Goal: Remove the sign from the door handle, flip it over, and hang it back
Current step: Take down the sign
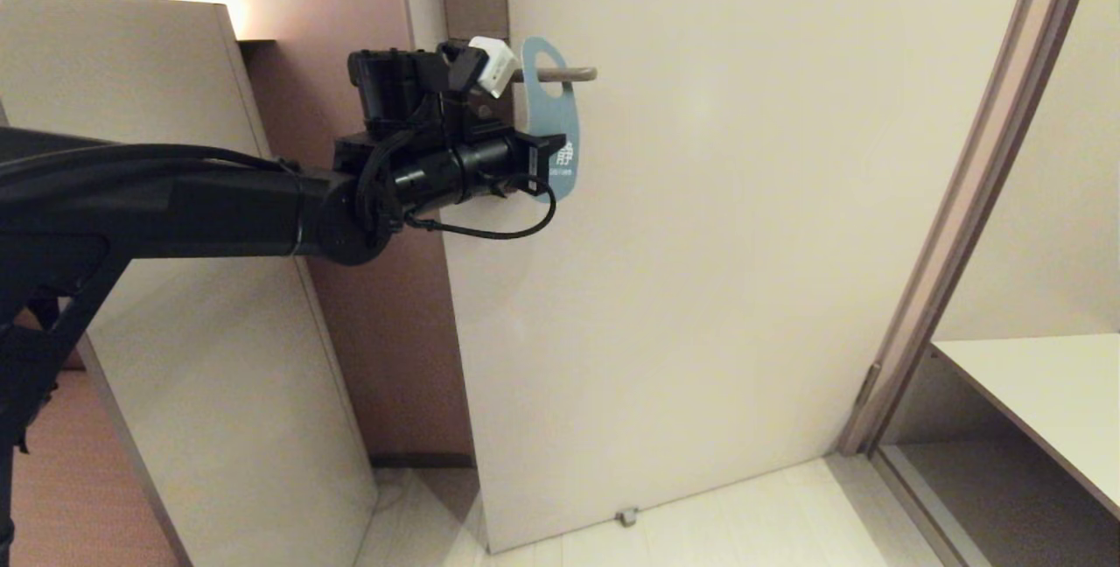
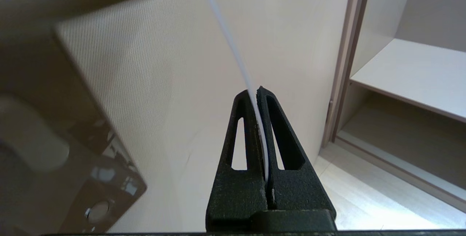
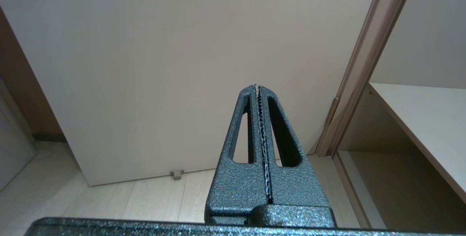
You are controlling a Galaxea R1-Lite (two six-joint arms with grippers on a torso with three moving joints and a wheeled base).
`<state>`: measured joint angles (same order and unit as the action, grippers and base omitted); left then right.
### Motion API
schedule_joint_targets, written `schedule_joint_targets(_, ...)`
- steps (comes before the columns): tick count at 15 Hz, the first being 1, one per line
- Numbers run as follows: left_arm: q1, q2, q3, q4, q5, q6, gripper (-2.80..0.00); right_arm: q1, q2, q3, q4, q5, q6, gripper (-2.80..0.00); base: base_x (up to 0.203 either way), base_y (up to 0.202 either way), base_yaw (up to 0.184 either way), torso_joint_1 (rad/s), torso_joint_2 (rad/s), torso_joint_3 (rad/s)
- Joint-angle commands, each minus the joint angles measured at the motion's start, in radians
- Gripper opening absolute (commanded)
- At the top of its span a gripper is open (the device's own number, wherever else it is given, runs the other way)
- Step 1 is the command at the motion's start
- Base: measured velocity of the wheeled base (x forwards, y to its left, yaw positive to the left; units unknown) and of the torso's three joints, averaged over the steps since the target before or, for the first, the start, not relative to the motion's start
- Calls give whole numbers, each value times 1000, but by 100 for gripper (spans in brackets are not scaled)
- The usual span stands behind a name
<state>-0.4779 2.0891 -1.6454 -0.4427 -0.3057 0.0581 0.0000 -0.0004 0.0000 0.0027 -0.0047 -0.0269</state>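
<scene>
Blue, with white print low on its face, the sign [image 1: 560, 125] hangs by its loop on the door handle [image 1: 569, 74]. The left gripper [image 1: 544, 166], below the handle, has its fingers [image 2: 247, 130] clamped on the sign's thin edge. The right gripper [image 3: 259, 90] sits apart from the handle, fingers pressed together, holding nothing.

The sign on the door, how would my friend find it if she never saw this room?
Start at the big pale door and look up near its left edge for the metal handle. The sign hangs from it by its hole, its side edge pinched in the left gripper. It is the only light blue thing there, flat with white print.
</scene>
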Motion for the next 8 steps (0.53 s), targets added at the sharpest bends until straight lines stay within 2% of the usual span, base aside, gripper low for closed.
schedule_joint_targets(1,-9,3,-30,11,-2,0,-280,0,0,0,-1,0,-1,-280,0,0,0,0,0,0)
schedule_joint_targets(8,-16,15,-38,24,25,19,-280,0,0,0,0,0,-1,-280,0,0,0,0,0,0)
